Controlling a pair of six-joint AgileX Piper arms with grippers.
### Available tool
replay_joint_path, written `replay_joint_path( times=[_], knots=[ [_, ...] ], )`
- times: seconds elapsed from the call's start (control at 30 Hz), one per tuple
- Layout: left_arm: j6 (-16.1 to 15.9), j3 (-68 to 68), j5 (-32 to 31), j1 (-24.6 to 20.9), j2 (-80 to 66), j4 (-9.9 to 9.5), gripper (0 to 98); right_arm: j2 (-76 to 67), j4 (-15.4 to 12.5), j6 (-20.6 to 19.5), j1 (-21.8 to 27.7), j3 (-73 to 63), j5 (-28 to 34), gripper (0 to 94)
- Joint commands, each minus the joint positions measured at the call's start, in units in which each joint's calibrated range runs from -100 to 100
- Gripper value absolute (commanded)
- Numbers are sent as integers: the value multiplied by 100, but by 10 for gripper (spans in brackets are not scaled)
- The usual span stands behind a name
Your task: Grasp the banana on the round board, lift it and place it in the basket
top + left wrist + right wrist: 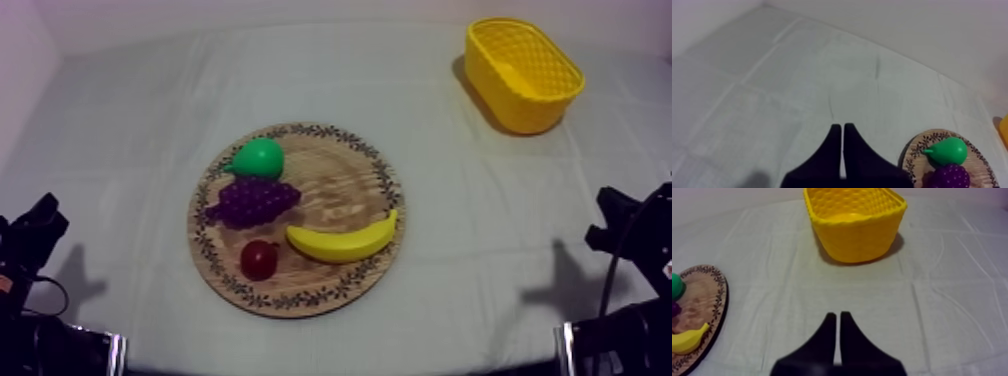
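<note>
1. We are holding our left gripper (839, 129) with its two black fingers pressed together into a narrow wedge, gripping nothing. It is pointing out over the grey-white cloth (797, 75), just beside the far-left edge of the board.
2. We are holding our right gripper (837, 317) the same way, fingers together and empty. It is pointing across the cloth towards the gap between the board and the basket.
3. In the top view both arms are sitting low at the near corners of the table, well apart from the fruit.
4. The curved yellow toy banana (343, 242) is lying on the round wooden board with a patterned rim (340, 185). It is resting on the near right part of the board, its tips curling away from us, and neither gripper is touching it.
5. A small red fruit (259, 259) is sitting just beside the banana's left end. A purple bunch of grapes (255, 200) is lying behind that, touching a green pear (258, 158) at the board's far edge.
6. The yellow basket of woven plastic (530, 115) is standing upright at the table's far right, well apart from the board.
</note>
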Motion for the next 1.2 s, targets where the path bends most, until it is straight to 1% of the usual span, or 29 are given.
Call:
replay_joint_path(
  times=[0.0, 0.17, 0.33, 0.5, 0.67, 0.9, 0.97, 1.07, 1.17],
  knots=[
    [-2, -1, -1, 2, -5, 3, 1, 0, 1, 10, 1, 3, 2, 11],
    [1, -1, -1, 2, -5, 3, 1, 30, -80, 125, 39, 3, -18, 9],
    [2, -1, -1, 2, -5, 3, 1, 153, -120, 177, 59, 3, -193, 6],
    [0, -1, -1, 2, -5, 3, 1, 218, -71, 131, 32, 3, -321, 5],
    [0, -1, -1, 2, -5, 3, 1, 434, -5, 62, 35, -25, -648, 5],
    [0, -1, -1, 2, -5, 3, 1, 864, -46, 84, 83, -329, -970, 5],
    [1, -1, -1, 2, -5, 3, 1, 1009, -109, 142, 105, -455, -1041, 5],
    [1, -1, -1, 2, -5, 3, 1, 1240, -296, 332, 155, -670, -1089, 5],
    [1, -1, -1, 2, -5, 3, 1, 1478, -416, 464, 181, -871, -1133, 5]
  ],
)
